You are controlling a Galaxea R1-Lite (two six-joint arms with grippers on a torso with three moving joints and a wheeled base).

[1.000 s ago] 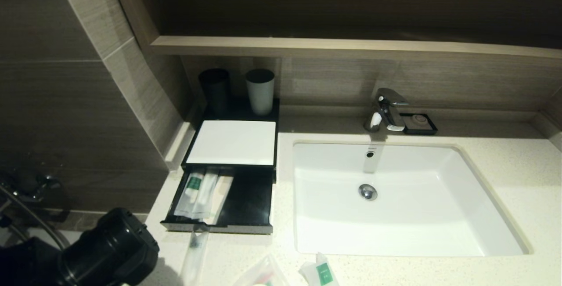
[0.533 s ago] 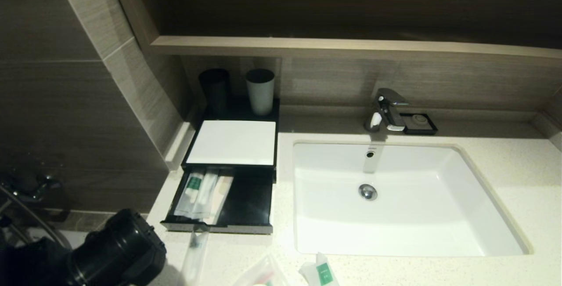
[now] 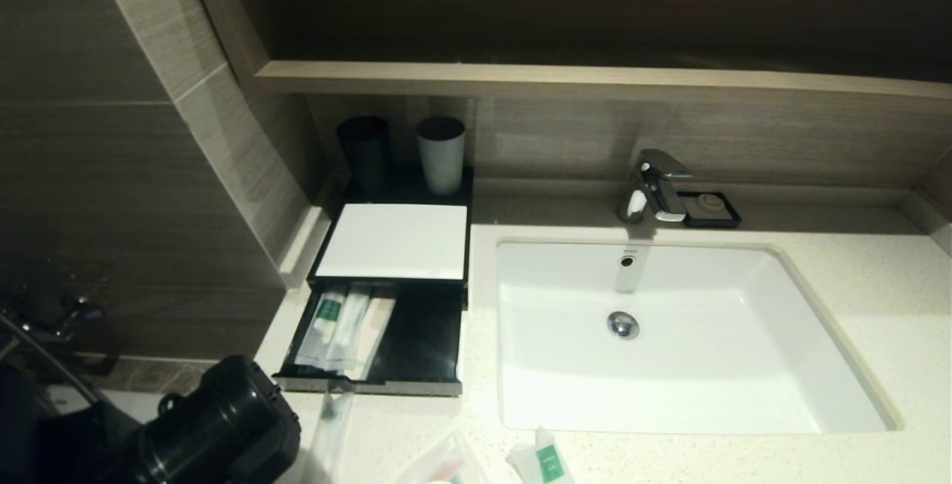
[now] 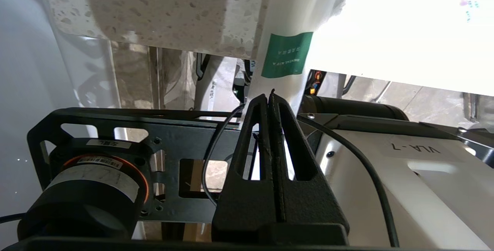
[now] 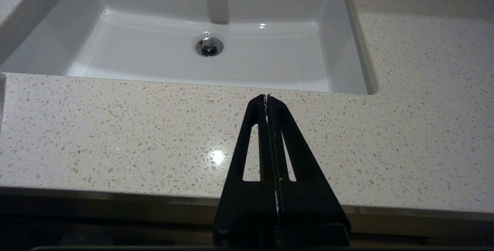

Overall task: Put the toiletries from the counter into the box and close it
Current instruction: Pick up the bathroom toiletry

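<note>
Left gripper [image 4: 269,96], jaws pressed together and holding nothing, poised just off the front edge of the bench [image 4: 162,16], a little above its top; in the head view only the arm's dark wrist housing shows, beside the bench's near left corner. Directly beyond the gripper tips a white sachet with green label [image 4: 287,50] overhangs the bench edge. The long thin sleeve [image 3: 331,424] lies on the bench close to the gripper, between it and the box [image 3: 398,242]; the clear pouch [image 3: 442,463] lies a little farther along the near edge. The drawer [image 3: 416,354] of the box stands pulled out, with several packets [image 3: 338,324] lying in its left half. Right gripper [image 5: 269,97], jaws likewise closed and empty, parked over the bench in front of the basin [image 5: 216,31].

Step in hand, as judged: approach for the next pick, three toiletries remaining outside the box. The next move calls for opening the jaws, closing on one packet, and carrying it to the free side of the drawer; the drawer is closed last.
</note>
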